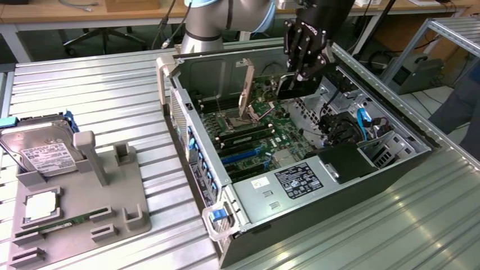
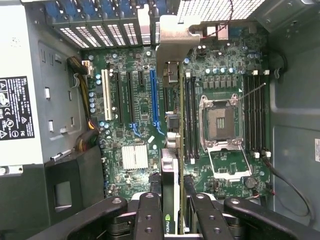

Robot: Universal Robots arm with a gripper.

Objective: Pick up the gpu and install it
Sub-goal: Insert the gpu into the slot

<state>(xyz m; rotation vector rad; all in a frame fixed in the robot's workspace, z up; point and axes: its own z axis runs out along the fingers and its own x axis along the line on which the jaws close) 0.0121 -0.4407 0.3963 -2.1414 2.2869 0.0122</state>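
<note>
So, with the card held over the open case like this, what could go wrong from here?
1. The gripper holds the gpu edge-on; in the wrist view it sits between the blue slot and the memory slots. If it misses its slot, its edge may strike the board.
2. The open CPU socket lies close beside the gpu; a slip could damage it.
3. The silver bracket may catch on the case's rear wall.

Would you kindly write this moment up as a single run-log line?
claw: shut on gpu | gpu: held edge-on over motherboard of open computer case | seated: cannot tell
</note>
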